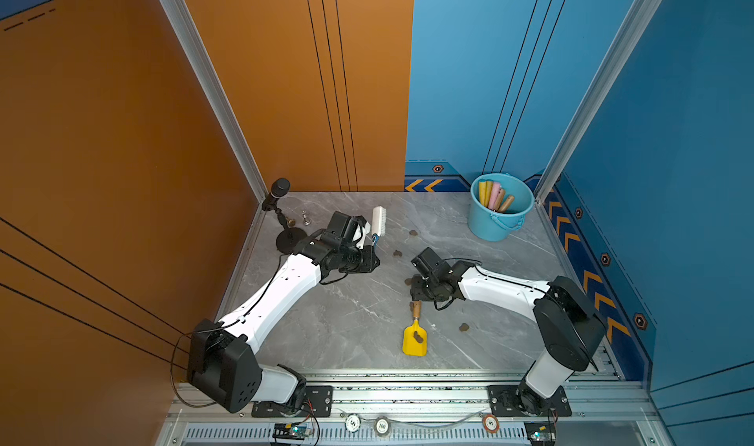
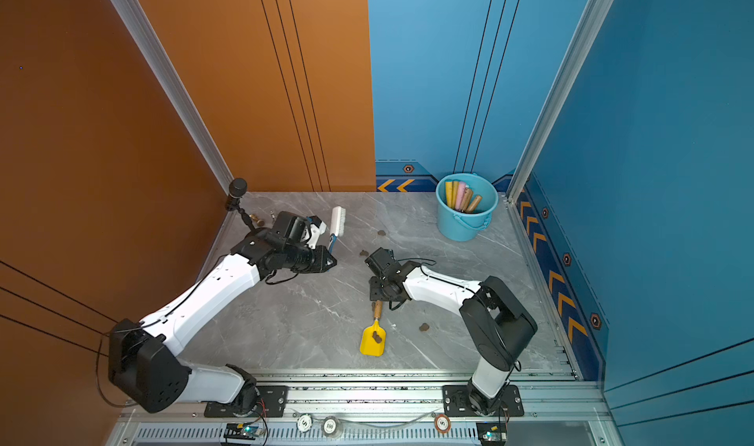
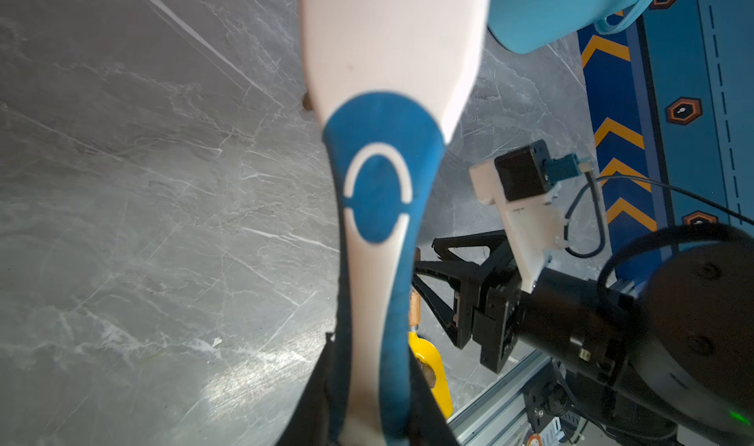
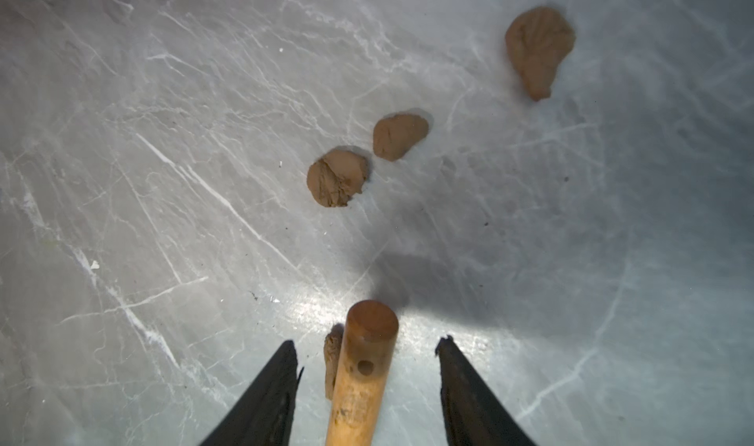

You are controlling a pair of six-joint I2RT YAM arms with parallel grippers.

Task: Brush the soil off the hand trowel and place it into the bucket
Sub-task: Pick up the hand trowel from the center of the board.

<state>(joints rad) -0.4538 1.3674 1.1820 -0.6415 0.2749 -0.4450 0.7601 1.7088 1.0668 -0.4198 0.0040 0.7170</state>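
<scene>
Left gripper [image 1: 366,236] pinching brush [image 1: 377,221] by its handle, at 10 o'clock. Right gripper [image 4: 367,342] spread, jaws either side of trowel [image 1: 410,345] handle, gaps both sides. Trowel flat on surface [image 1: 347,325], blade toward 6 o'clock, soil [image 1: 418,336] lump on it. Bucket [image 1: 487,223] at 1 o'clock.

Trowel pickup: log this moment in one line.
left tool: holds brush | right tool: open, astride trowel handle | soil: on yellow blade

Yellow trowel [image 2: 367,346] (soiled) lies flat; bucket [image 2: 457,227] upright.
</scene>
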